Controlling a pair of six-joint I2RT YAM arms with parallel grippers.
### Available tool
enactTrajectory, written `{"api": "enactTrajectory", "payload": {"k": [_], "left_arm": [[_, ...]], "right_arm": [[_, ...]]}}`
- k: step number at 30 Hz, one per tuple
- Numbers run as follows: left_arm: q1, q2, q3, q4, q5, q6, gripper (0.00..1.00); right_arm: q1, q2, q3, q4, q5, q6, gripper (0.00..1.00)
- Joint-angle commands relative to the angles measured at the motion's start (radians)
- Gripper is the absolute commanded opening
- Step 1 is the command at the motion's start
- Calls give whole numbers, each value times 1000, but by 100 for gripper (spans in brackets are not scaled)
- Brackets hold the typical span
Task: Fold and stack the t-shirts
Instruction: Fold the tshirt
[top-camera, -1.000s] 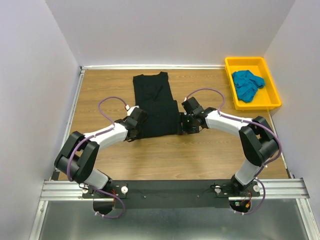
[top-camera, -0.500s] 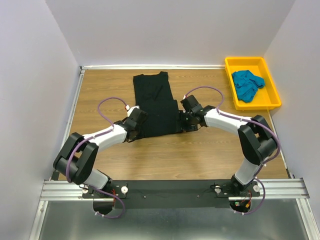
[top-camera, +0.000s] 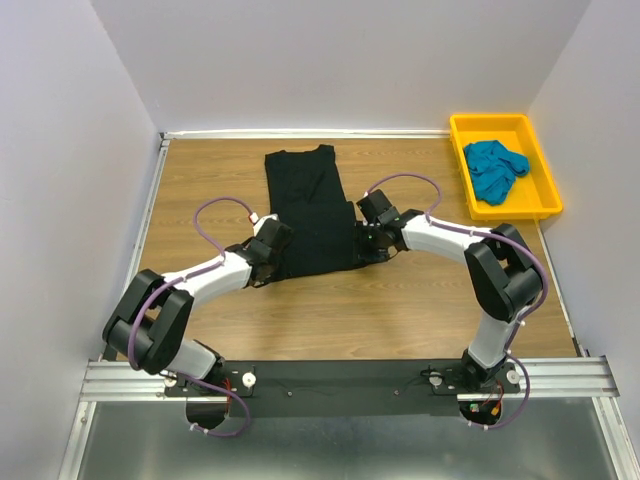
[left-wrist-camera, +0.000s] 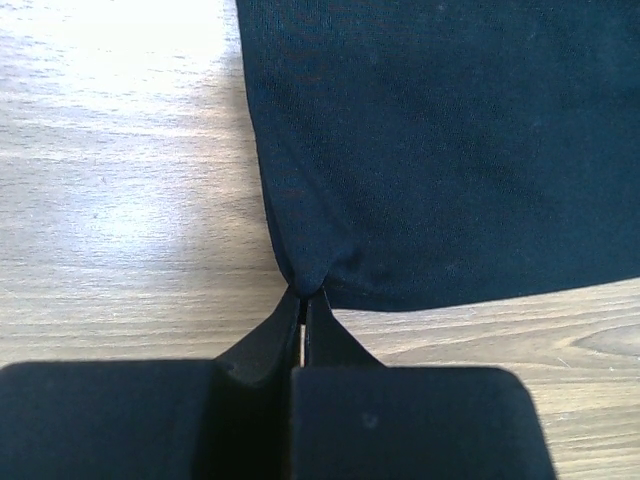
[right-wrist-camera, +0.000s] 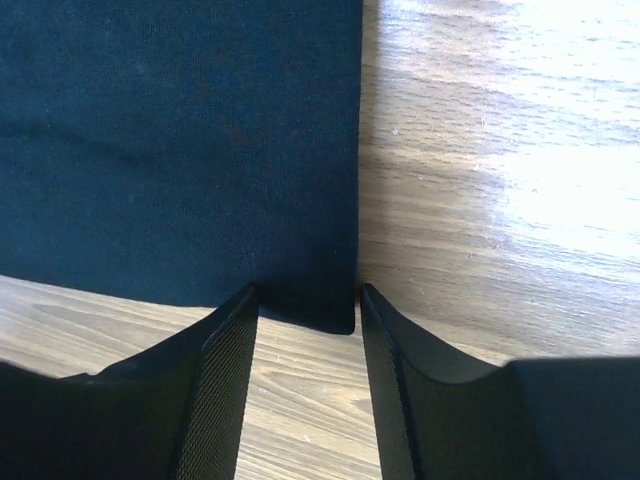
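The black t-shirt (top-camera: 312, 210) lies flat on the wooden table, folded into a long strip. My left gripper (top-camera: 270, 262) is shut on its near left corner; the left wrist view shows the cloth (left-wrist-camera: 440, 150) pinched at my gripper (left-wrist-camera: 303, 293). My right gripper (top-camera: 360, 250) is open at the near right corner. In the right wrist view the corner (right-wrist-camera: 320, 310) lies between the two fingers of my gripper (right-wrist-camera: 306, 300). The teal-blue t-shirt (top-camera: 493, 168) lies crumpled in the yellow tray (top-camera: 545, 195).
The yellow tray stands at the back right against the right wall. White walls close the table (top-camera: 330, 310) on the left, back and right. Purple cables loop above both wrists.
My right gripper has stayed at the shirt's near right corner. The left gripper has stayed at the near left corner.
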Motion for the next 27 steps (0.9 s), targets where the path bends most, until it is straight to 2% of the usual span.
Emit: {"api": "enactTrajectory", "payload": {"k": [1, 16, 19, 21, 23, 24, 27], "left_arm": [[-5, -19, -33, -69, 22, 3, 0], [-5, -37, -56, -58, 42, 21, 0], [-5, -37, -54, -58, 45, 29, 0], [-5, -45, -59, -58, 48, 31, 0], [-5, -60, -63, -65, 59, 44, 0], [-5, -66, -63, -75, 91, 53, 0], [-52, -109, -54, -145, 189, 83, 0]], "right_arm": [[13, 14, -33, -31, -14, 28, 52], [73, 136, 30, -183, 130, 61, 50], [71, 158, 41, -183, 164, 57, 39], [71, 159, 48, -186, 184, 48, 17], [71, 144, 48, -197, 185, 35, 3], [73, 135, 42, -206, 175, 26, 0], [79, 78, 10, -296, 135, 3, 1]]}}
